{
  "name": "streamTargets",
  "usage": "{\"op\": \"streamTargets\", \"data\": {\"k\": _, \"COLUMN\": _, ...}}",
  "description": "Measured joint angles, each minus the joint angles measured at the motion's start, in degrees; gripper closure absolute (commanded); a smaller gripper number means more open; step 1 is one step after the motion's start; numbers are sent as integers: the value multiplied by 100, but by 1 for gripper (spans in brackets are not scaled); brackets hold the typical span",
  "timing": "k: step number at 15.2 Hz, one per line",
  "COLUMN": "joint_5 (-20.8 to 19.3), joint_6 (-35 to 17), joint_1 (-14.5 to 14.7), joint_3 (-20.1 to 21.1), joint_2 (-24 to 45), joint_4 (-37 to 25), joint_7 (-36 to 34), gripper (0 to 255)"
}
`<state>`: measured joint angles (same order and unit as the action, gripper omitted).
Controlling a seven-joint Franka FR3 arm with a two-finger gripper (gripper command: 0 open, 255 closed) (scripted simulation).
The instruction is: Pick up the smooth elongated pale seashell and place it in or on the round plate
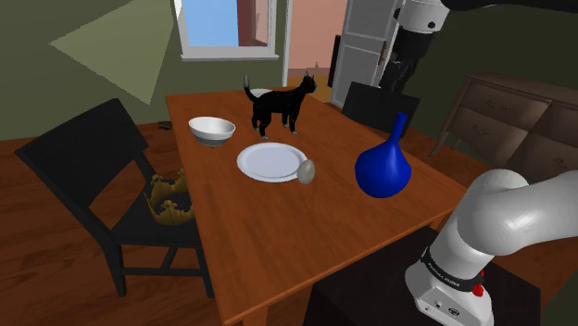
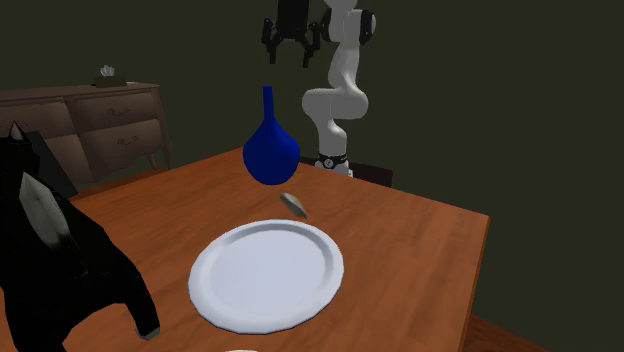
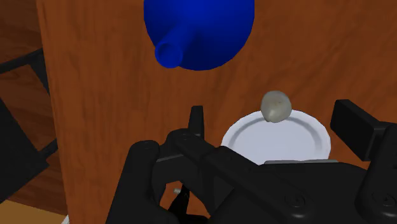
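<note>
One seashell (image 1: 306, 171) beside one plate (image 1: 262, 163)

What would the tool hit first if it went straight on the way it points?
Probably the seashell at the rim of the plate; the tool hangs open high above, so that's uncertain.

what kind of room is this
Probably a dining room in a house: a wooden table set with a white plate, a bowl and a blue vase, a black chair beside it, and a dresser by the wall.
</note>
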<state>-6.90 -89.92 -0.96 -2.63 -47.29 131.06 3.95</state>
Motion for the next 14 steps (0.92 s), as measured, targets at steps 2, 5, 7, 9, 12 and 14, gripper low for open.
{"op": "streamTargets", "data": {"k": 2, "joint_5": -19, "joint_6": -84, "joint_1": 44, "joint_3": -57, "joint_2": 69, "joint_4": 26, "joint_7": 124, "gripper": 0}}
{"op": "streamTargets", "data": {"k": 5, "joint_5": -98, "joint_6": -507, "joint_1": 287, "joint_3": -339, "joint_2": 413, "joint_4": 161, "joint_7": 818, "gripper": 0}}
{"op": "streamTargets", "data": {"k": 7, "joint_5": -151, "joint_6": -823, "joint_1": 464, "joint_3": -558, "joint_2": 667, "joint_4": 263, "joint_7": 1369, "gripper": 0}}
{"op": "streamTargets", "data": {"k": 9, "joint_5": -168, "joint_6": -1097, "joint_1": 660, "joint_3": -757, "joint_2": 1020, "joint_4": 232, "joint_7": 1924, "gripper": 0}}
{"op": "streamTargets", "data": {"k": 12, "joint_5": -179, "joint_6": -1519, "joint_1": 933, "joint_3": -1051, "joint_2": 1472, "joint_4": 287, "joint_7": 2788, "gripper": 0}}
{"op": "streamTargets", "data": {"k": 14, "joint_5": -151, "joint_6": -1841, "joint_1": 1126, "joint_3": -1229, "joint_2": 1835, "joint_4": 310, "joint_7": 3357, "gripper": 0}}
